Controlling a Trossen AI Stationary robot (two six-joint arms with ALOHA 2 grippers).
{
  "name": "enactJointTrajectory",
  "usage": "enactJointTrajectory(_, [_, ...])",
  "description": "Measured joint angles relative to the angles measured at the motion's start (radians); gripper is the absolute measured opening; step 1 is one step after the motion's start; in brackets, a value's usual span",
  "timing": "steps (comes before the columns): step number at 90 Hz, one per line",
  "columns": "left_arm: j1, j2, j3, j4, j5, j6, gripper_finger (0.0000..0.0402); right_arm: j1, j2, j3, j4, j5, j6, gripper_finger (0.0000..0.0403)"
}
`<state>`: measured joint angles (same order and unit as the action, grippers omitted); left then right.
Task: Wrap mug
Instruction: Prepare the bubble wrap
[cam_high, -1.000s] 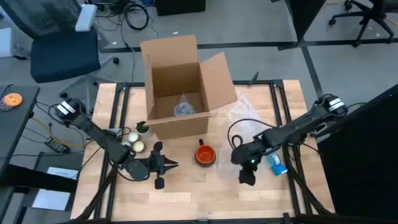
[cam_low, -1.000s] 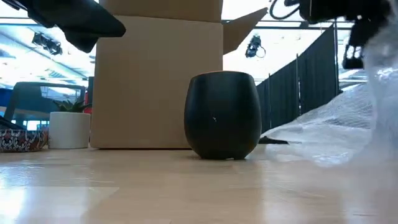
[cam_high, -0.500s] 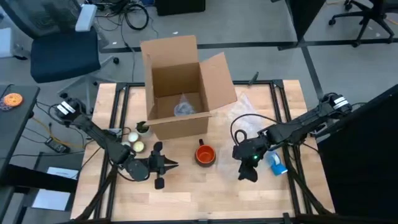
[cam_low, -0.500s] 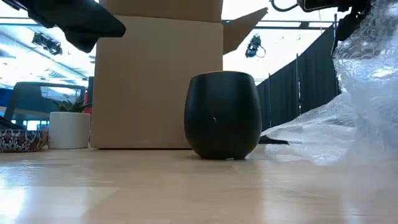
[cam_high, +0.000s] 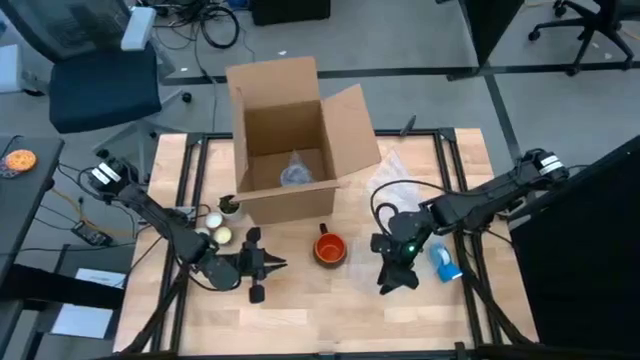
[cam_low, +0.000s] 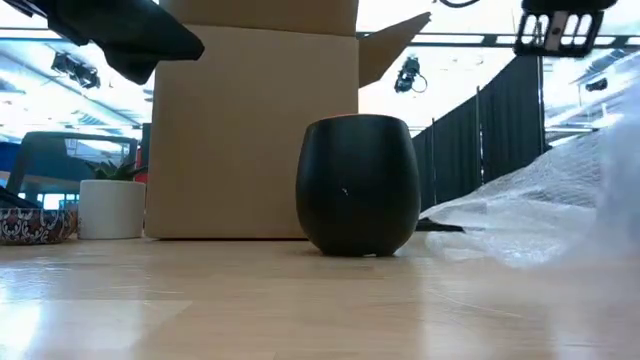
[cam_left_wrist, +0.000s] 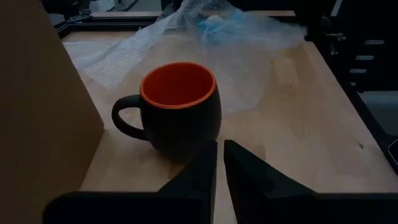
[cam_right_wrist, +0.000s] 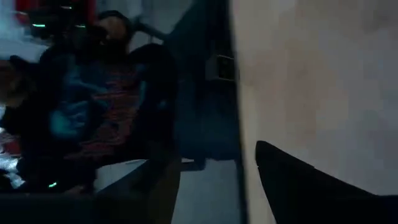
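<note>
**Mug bare, wrap not yet brought to it**

The mug (cam_high: 330, 249) stands upright and uncovered on the counter (cam_high: 300, 320), just in front of the open cardboard box (cam_high: 290, 140), its handle turned toward the box in the high view. Nothing touches it.

The bubble wrap (cam_left_wrist: 186, 37) lies spread on the counter to the mug's right (a blue object (cam_high: 446, 266) sits near its edge), close to the mug but not under or around it.

The left end effector (cam_high: 262, 265) waits low over the counter to the left of the mug, pointing at it; its wrist view shows the two fingers (cam_left_wrist: 202, 171) drawn nearly together, with only a thin slit between them and nothing held.

The right end effector (cam_high: 393, 278) is to the right of the mug, beside the wrap. Whether its fingers are apart or together, and whether they hold any of the sheet, cannot be told from these views.

As a judgement, the task is at an early stage: no part of the mug is covered. What remains is nearly everything: getting sheet and mug together, folding the wrap over, and closing it around the body and handle.
</note>
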<state>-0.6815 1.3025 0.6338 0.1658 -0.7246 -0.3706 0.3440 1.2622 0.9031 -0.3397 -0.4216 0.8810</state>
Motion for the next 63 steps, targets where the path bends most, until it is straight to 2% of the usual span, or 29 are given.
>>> enactJointTrajectory(10, [0.0,0.0,0.0,0.001,0.0,0.0,0.0016,-0.031,0.0,0.0,-0.216,0.148,-0.054,0.016])
enactJointTrajectory(19, [0.0,0.0,0.0,0.0,0.0,0.001,0.0016,-0.065,0.001,-0.001,-0.385,0.332,-0.072,0.015])
enactJointTrajectory(34, [0.001,0.0,0.0,0.0,-0.002,0.02,0.0016,-0.114,0.008,-0.001,-0.449,0.603,-0.181,0.0138])
enactJointTrajectory(49, [0.001,0.0,0.0,-0.001,-0.003,0.024,0.0016,-0.122,0.053,-0.001,-0.352,0.647,-0.379,0.0133])
enactJointTrajectory(63, [0.001,0.0,0.0,0.0,-0.002,0.023,0.0016,-0.117,0.161,-0.001,-0.334,0.653,-0.412,0.0127])
